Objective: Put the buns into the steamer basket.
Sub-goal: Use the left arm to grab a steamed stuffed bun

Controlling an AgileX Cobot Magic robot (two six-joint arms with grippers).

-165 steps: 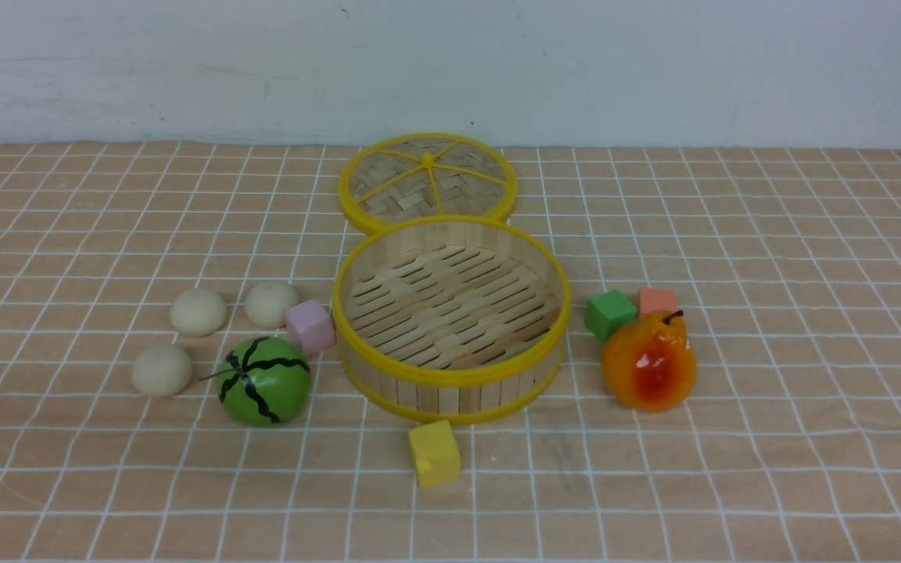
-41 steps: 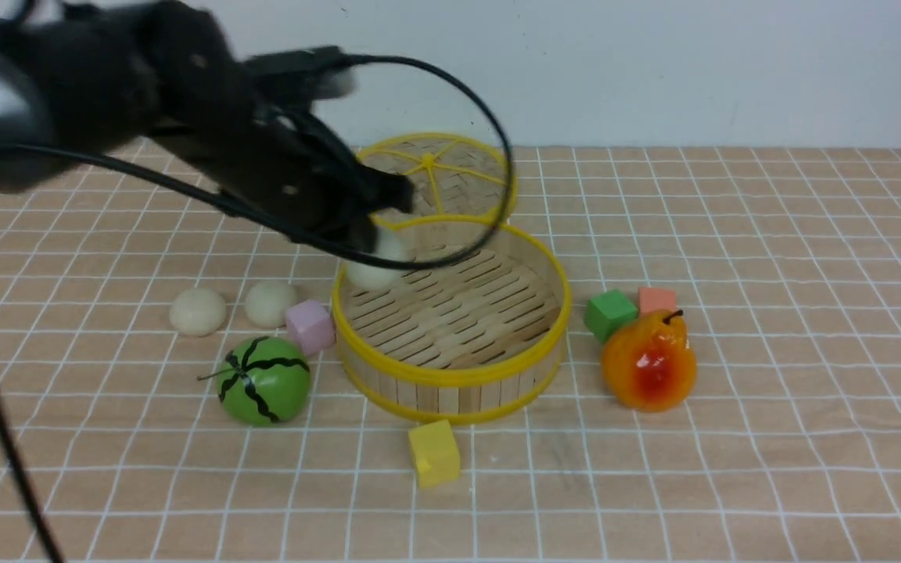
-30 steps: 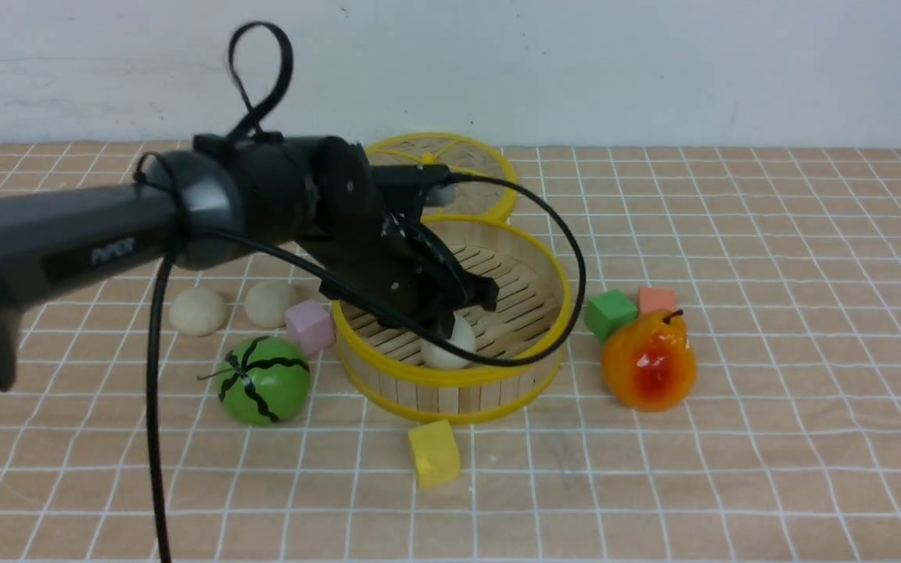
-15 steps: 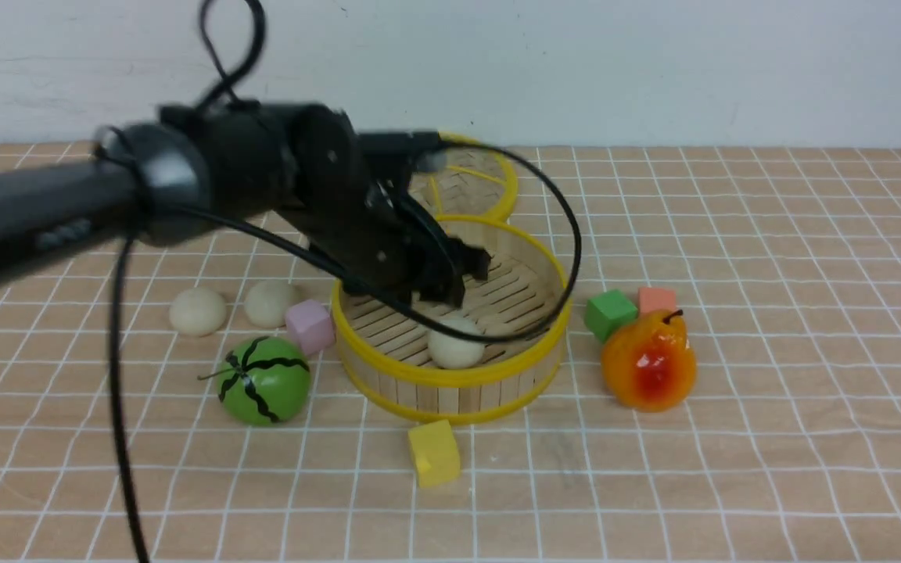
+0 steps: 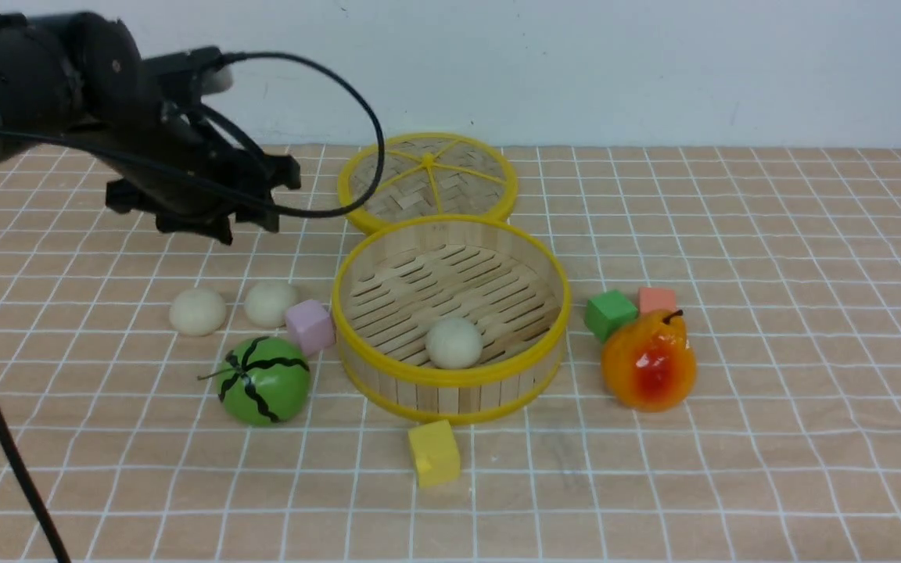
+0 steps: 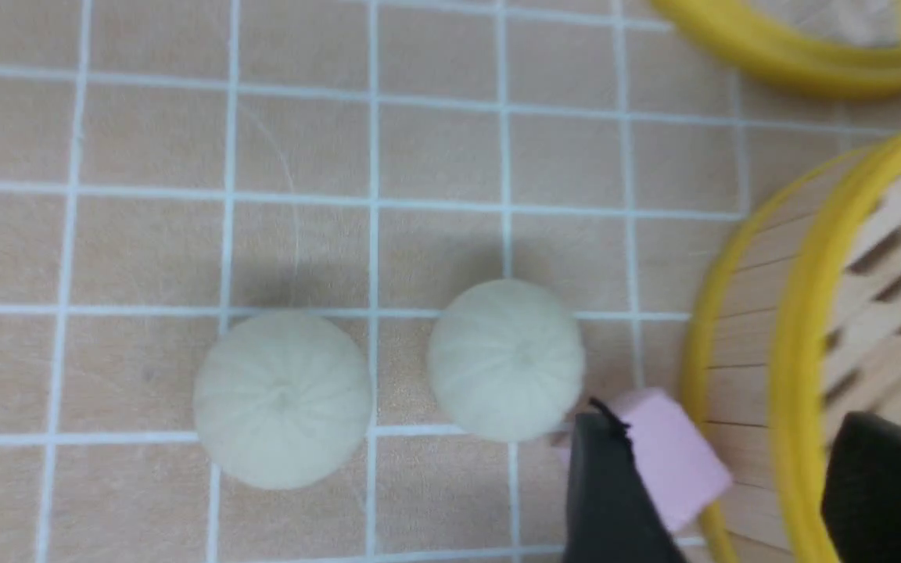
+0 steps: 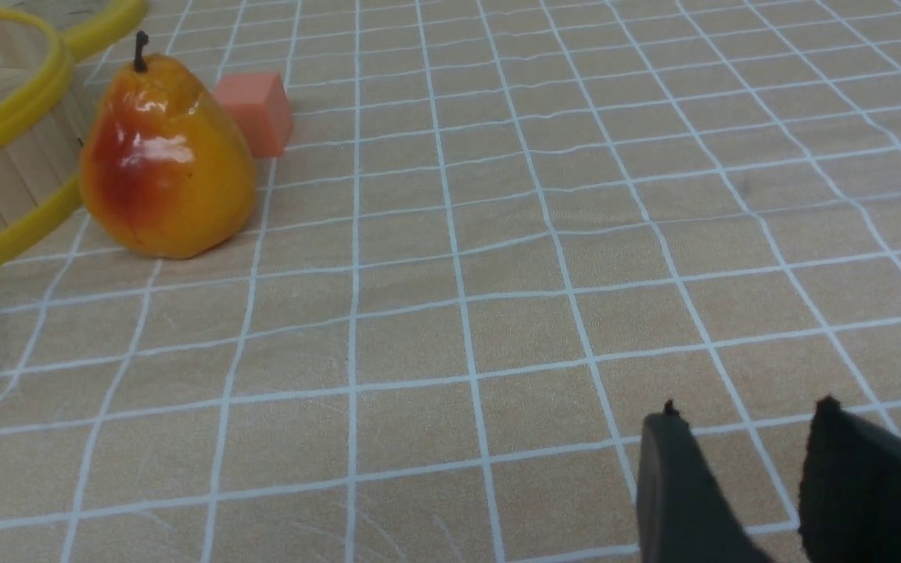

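The left gripper [image 5: 247,229] is hanging at the upper left, jaws spread and empty. One bun [image 5: 454,342] is lying inside the steamer basket [image 5: 450,377] at the centre; a second bun [image 5: 198,310] and a third bun [image 5: 271,303] are sitting at centre left. The right gripper [image 7: 748,408] is gaping too, holding nothing.

one bun [image 5: 454,342] now inside steamer basket [image 5: 450,381]; left claw [image 5: 245,225] released it, withdrew leftward, empty.
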